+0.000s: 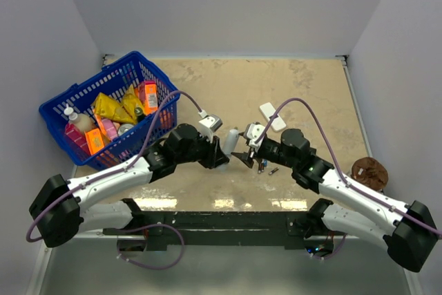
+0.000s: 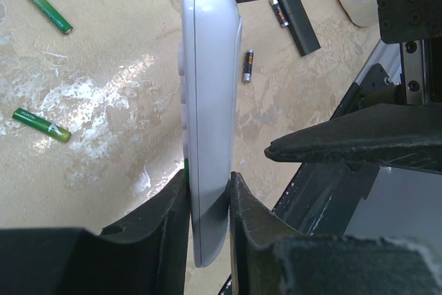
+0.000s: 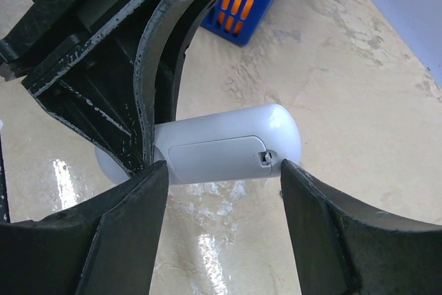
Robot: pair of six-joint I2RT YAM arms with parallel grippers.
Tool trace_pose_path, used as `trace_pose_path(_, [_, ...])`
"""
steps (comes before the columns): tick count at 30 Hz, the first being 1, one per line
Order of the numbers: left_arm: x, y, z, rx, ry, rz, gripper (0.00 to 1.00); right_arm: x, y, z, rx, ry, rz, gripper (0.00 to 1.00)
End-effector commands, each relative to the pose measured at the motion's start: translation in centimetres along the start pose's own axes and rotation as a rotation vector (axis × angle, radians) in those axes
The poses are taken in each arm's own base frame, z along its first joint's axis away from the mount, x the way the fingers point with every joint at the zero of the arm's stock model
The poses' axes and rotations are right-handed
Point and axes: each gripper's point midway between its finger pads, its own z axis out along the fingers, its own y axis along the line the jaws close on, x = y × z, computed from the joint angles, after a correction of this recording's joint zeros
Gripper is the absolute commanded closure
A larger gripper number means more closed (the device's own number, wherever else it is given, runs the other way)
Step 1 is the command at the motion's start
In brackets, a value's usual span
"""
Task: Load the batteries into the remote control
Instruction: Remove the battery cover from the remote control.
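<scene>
- Beige bench [image 1: 311, 94], top view: you see your left hand [image 1: 222, 157] clamping the remote control [image 1: 231, 139] mid-bench, toward the near edge.
- Left wrist view alone lets you count five batteries [image 2: 41, 124] lying loose.
- Right wrist view alone shows one closed battery cover [image 3: 214, 153]; your right hand [image 3: 222, 170] gapes wide around it.

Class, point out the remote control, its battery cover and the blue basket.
remote control [image 2: 207, 88]: left wrist view, side edge.
battery cover [image 3: 217, 157]: right wrist view, panel middle.
blue basket [image 1: 114, 74]: top view, back wall.
</scene>
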Motion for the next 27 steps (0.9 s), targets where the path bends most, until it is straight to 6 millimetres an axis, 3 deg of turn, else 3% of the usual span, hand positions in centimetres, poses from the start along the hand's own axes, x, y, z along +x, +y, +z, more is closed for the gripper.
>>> trace_pose_path(1, [-1.7,-1.4,0.1,0.059,-0.049,0.033,1.00,-2.5,-0.1,0.2,-0.029,-0.064,-0.036,0.32])
trace_pose_path(8, [-1.2,-1.1,0.5,0.046,-0.022,0.022,1.00,-2.5,0.6,0.3,-0.068,-0.065,-0.031,0.34])
trace_pose_path(19, [-2.0,-1.1,0.3,0.041,-0.056,0.036,1.00,-0.2,0.9,0.5,-0.074,-0.006,0.000,0.44])
trace_pose_path(27, [-0.6,-0.1,1.3,0.016,-0.012,0.046,1.00,2.7,0.7,0.7,-0.045,0.083,0.052,0.60])
